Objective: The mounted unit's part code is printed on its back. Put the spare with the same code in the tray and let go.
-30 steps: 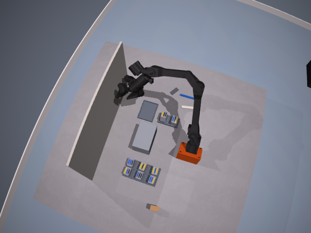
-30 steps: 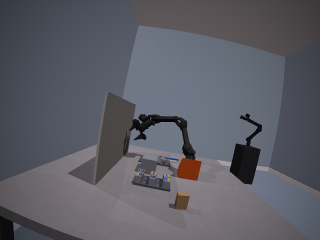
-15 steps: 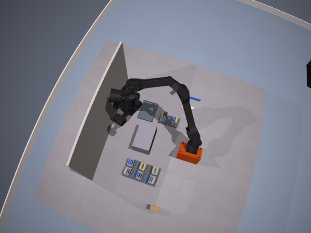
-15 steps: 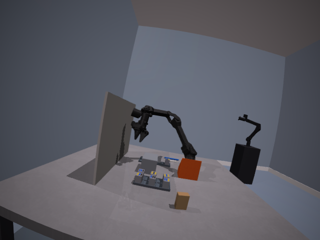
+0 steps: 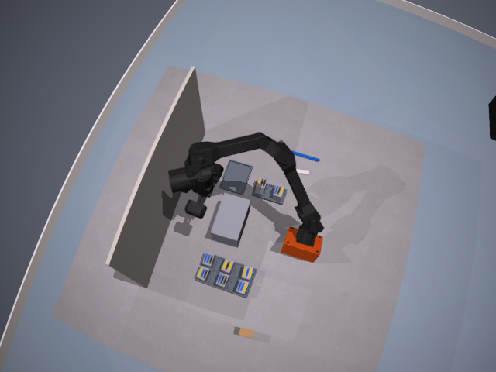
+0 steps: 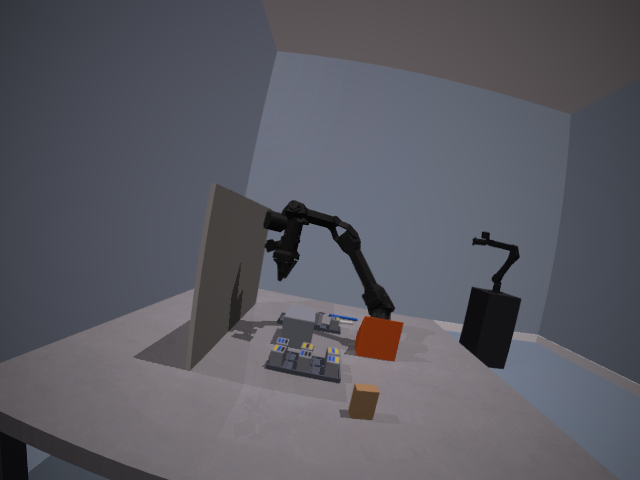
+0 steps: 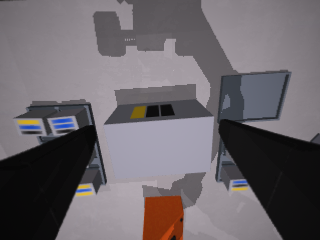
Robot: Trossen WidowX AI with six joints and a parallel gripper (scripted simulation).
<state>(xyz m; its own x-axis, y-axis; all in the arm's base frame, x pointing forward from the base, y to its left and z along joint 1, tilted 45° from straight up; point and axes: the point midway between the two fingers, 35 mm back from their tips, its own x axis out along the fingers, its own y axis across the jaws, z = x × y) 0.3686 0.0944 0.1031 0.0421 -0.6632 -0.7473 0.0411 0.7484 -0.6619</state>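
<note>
One code of yellow, black, black shows on the mounted unit [image 5: 232,218] [image 6: 298,322] [image 7: 160,147] at the centre of the wrist view, so the released hand [image 6: 281,279] [image 7: 158,128] should best hover steady, reading stripe order carefully before choosing any spare.

- The table top [image 5: 340,139] [image 6: 155,413] [image 7: 50,75] is finished matt and faintly mottled, like concrete or stone.
- The upright panel [image 5: 160,172] [image 6: 230,248] is faced smooth and matt.
- The black arm [image 5: 298,187] [image 6: 364,263] is finished dull; metal cannot be told from plastic.
- The orange block [image 5: 300,252] [image 6: 379,338] [image 7: 162,215] is coated evenly, like matt paint.
- The gray mounted unit [image 5: 231,216] [image 6: 298,328] [image 7: 160,147] is left smooth, without gloss.
- The flat tray [image 5: 238,170] [image 6: 280,318] [image 7: 260,95] is surfaced smoothly, like plastic.
- On the tan block [image 5: 246,332] [image 6: 363,403], no wood grain is shown.
</note>
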